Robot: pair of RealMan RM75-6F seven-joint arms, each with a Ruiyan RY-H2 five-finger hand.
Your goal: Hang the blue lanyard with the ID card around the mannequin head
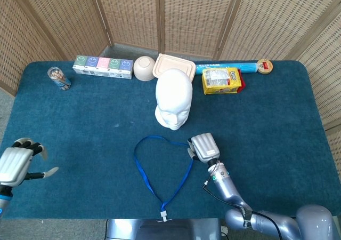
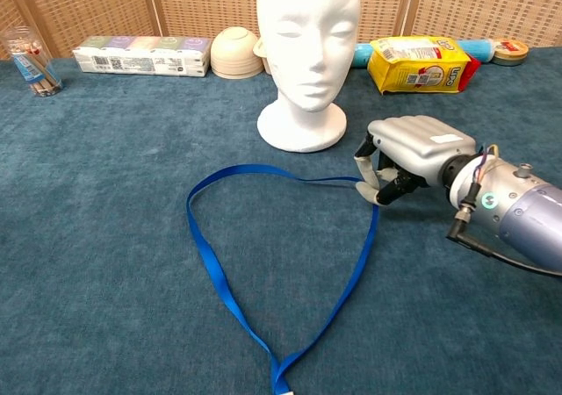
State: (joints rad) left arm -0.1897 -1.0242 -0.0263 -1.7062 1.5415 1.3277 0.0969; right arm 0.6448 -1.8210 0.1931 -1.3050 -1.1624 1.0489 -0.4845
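A blue lanyard (image 1: 146, 173) (image 2: 215, 276) lies in a loop on the teal table, its clip end (image 1: 164, 215) at the front edge. My right hand (image 1: 203, 146) (image 2: 406, 154) pinches the loop's right corner and lifts it slightly off the cloth. The white mannequin head (image 1: 173, 98) (image 2: 306, 53) stands upright just behind the loop, facing the front. My left hand (image 1: 18, 164) hovers at the table's front left, fingers apart and holding nothing. The ID card itself is not visible.
Along the back edge stand a cup with items (image 1: 58, 78), a row of small cartons (image 1: 103, 67), a bowl (image 1: 144, 68), a lidded container (image 1: 174, 66), a yellow snack bag (image 1: 221, 80), a blue roll (image 1: 226, 66) and a tape roll (image 1: 264, 65). Woven screens surround the table.
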